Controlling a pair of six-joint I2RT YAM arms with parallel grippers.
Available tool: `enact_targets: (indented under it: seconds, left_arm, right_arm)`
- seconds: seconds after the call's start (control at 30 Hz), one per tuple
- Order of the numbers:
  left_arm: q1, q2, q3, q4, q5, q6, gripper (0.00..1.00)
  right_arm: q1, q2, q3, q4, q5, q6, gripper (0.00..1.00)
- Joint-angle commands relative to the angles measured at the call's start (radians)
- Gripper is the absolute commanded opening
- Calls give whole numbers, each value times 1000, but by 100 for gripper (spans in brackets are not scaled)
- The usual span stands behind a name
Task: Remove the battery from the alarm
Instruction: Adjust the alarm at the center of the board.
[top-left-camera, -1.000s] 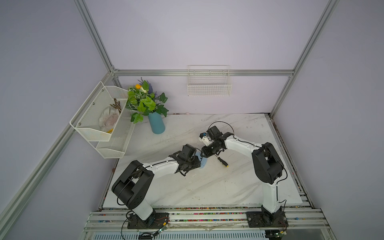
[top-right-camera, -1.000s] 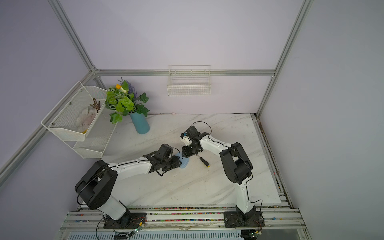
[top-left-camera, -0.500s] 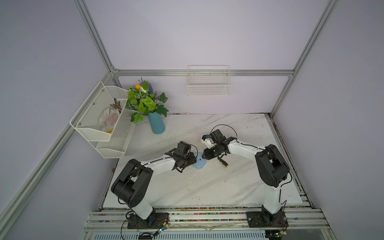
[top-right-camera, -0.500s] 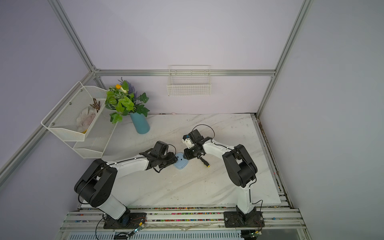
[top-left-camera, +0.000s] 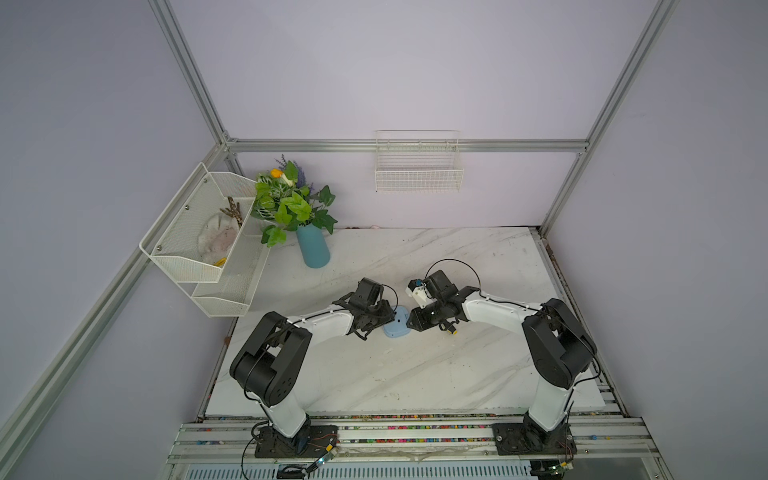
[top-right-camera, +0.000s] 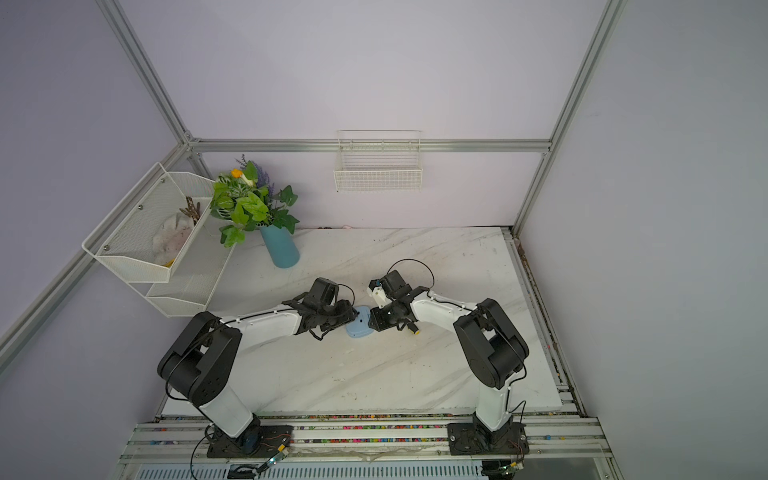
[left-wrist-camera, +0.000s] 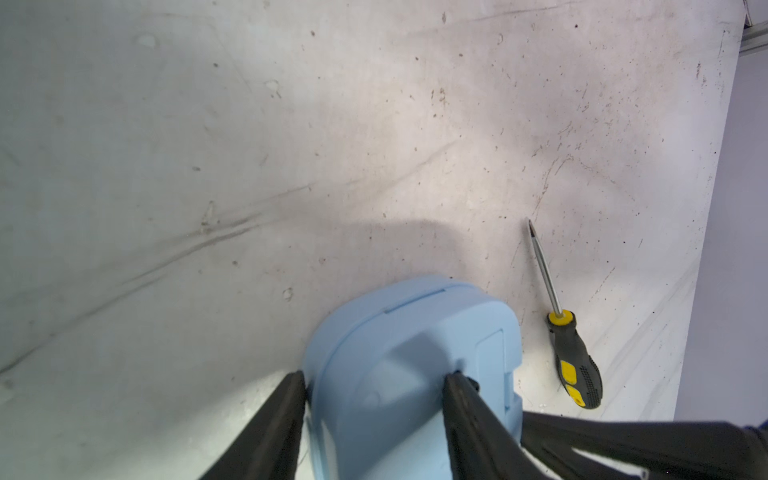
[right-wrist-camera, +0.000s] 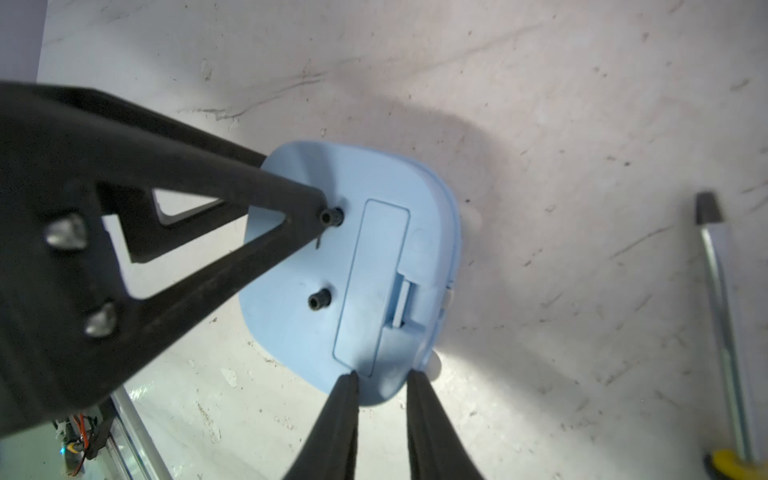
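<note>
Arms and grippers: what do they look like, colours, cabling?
The left arm and right arm have white link shells with black joints and bases; a black cable loops over each wrist. The left gripper and right gripper carry slim matte-black fingers tapering to points; the left's open triangular frame shows silver screws.

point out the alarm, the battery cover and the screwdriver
alarm (left-wrist-camera: 395, 340), left wrist view, on its plain blue back
battery cover (right-wrist-camera: 370, 282), right wrist view, on the middle of the long panel
screwdriver (left-wrist-camera: 559, 318), left wrist view, on the yellow collar where shaft meets handle
</note>
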Motion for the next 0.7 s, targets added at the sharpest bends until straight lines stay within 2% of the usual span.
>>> enact_targets:
  seconds: [0.0, 0.2, 0.4, 0.67]
  left_arm:
    - [4, 40, 70, -91, -21, 42, 58]
    - [6, -3, 70, -140, -28, 77, 63]
    - [7, -49, 21, -125, -3, 71, 63]
    - [7, -26, -8, -32, 19, 35, 60]
  right_arm:
    - [35, -17, -23, -60, -17, 22, 26]
    - [38, -83, -18, -80, 46, 41, 29]
    - [34, -167, -20, -66, 125, 93, 42]
    - [27, -127, 6, -27, 114, 128, 42]
